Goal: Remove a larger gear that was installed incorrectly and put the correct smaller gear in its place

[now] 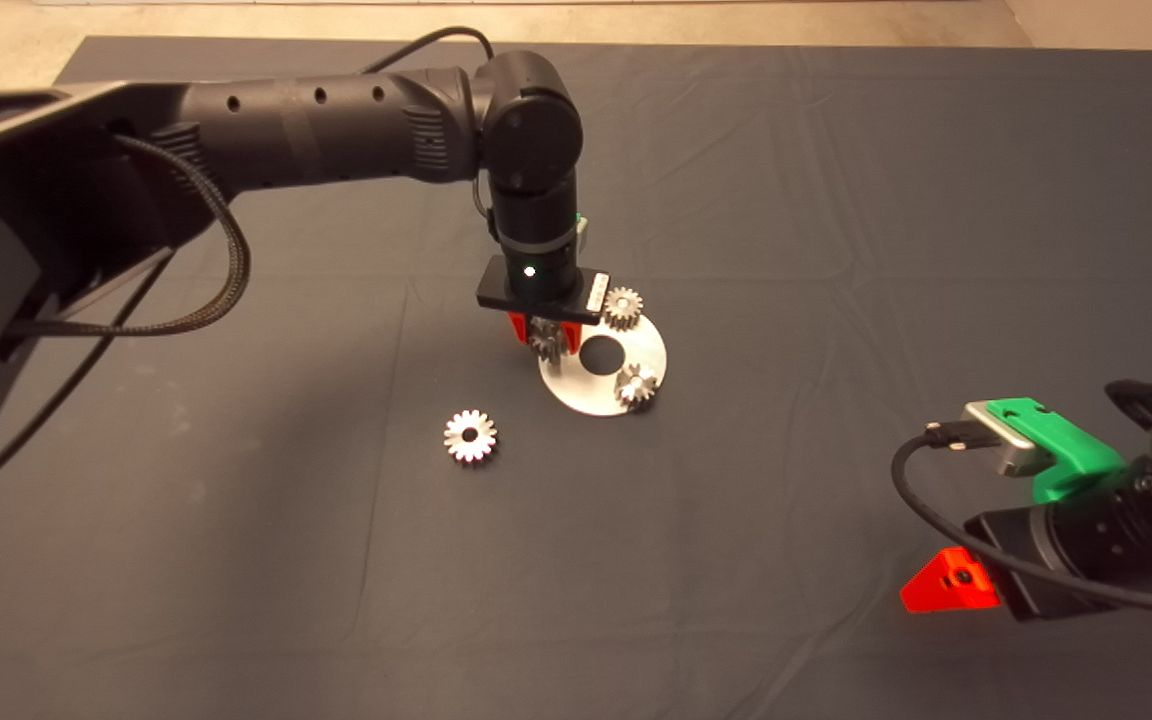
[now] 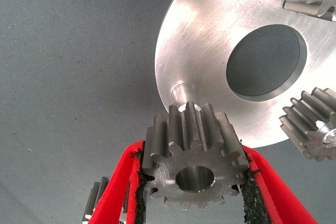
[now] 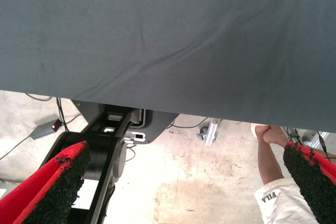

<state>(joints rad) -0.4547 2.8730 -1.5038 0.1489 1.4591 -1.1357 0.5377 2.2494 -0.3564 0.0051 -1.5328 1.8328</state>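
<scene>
My left gripper is shut on the smaller gear, a dull dark-grey one with an open centre hole, gripped by its toothed sides. It hangs right over a bare short pin at the near-left rim of the round silver plate; I cannot tell whether gear and pin touch. The larger gear, bright silver, lies flat on the mat to the plate's front left, and its edge shows beside a red finger. My right gripper waits open at the lower right.
Two like-sized gears sit on pins at the plate's far and right rim, around its large centre hole. The right wrist view shows the mat's edge, the floor and a person's leg.
</scene>
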